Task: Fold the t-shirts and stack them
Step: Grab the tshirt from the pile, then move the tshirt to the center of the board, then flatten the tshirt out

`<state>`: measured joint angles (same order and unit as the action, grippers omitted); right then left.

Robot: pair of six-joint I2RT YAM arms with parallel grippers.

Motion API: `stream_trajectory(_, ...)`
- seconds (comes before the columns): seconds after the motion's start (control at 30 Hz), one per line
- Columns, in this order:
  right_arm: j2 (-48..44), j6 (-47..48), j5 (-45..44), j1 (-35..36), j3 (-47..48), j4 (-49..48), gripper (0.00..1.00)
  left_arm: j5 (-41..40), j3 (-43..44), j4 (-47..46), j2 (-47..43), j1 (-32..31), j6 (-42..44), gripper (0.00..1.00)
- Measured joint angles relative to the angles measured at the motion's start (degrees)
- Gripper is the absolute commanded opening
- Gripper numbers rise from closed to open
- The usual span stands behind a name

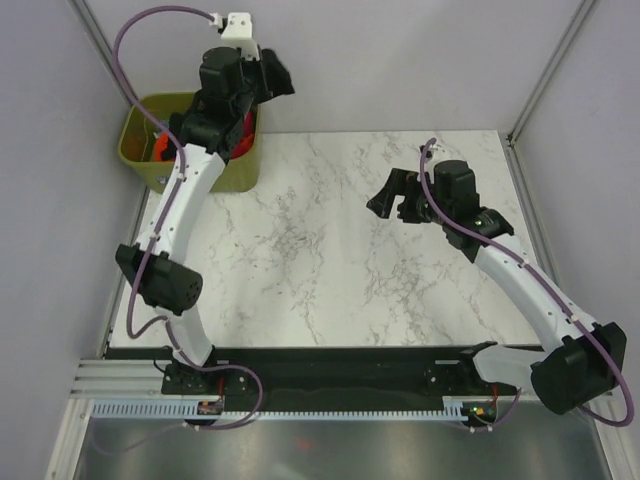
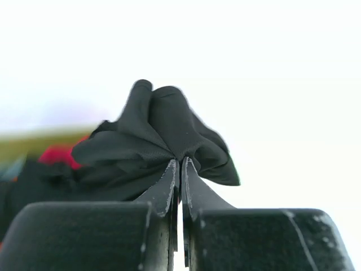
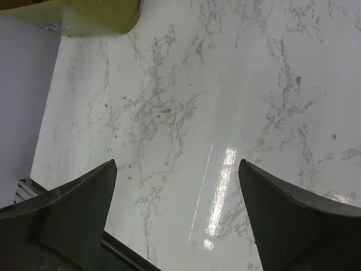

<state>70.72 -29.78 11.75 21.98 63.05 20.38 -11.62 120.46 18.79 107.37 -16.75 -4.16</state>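
Observation:
In the left wrist view my left gripper (image 2: 180, 164) is shut on a bunched fold of the black t-shirt (image 2: 163, 127), which puffs out past the fingertips and trails down to the left. Behind it lies a blurred pink-red t-shirt (image 2: 56, 153). From the top view the left gripper (image 1: 276, 80) hangs above the olive-green bin (image 1: 135, 140) at the back left, where red-orange cloth (image 1: 160, 150) shows inside. My right gripper (image 1: 386, 198) hovers over the right half of the table. Its jaws (image 3: 177, 165) are wide open with only bare marble between them.
The white marble table (image 1: 320, 260) spreads between the arms. Grey walls close off the left, back and right sides. A corner of the bin (image 3: 84, 17) shows at the top left of the right wrist view, and the table's near edge runs at its lower left.

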Motion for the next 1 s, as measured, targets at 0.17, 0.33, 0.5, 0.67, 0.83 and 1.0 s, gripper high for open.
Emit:
stream_trajectory(0.17,-3.2,0.0,-1.1,0.0,0.0,0.7,0.98,5.9,-3.1,-4.2,-15.6,-8.3,0.1,0.02)
stream_trajectory(0.33,-5.8,0.0,-3.7,0.0,0.0,3.8,0.98,14.0,-17.9,-8.2,-33.3,-9.2,-4.9,0.02)
stream_trajectory(0.5,-9.4,0.0,-6.5,0.0,-0.2,7.7,0.98,21.4,-43.8,-12.3,-47.6,-9.4,-13.5,0.1)
stream_trajectory(0.67,-14.7,-1.2,-10.0,0.0,-5.1,9.6,0.98,27.7,-73.7,-10.1,-51.1,-9.6,-23.2,0.54)
stream_trajectory(0.83,-14.9,-7.8,-15.9,0.0,-13.6,12.1,0.92,26.2,-81.7,2.9,-49.9,-9.7,-25.0,0.64)
stream_trajectory(1.0,-11.0,-14.4,-17.9,0.0,-19.6,14.4,0.77,22.7,-75.2,5.8,-50.8,-10.3,-24.7,0.69)
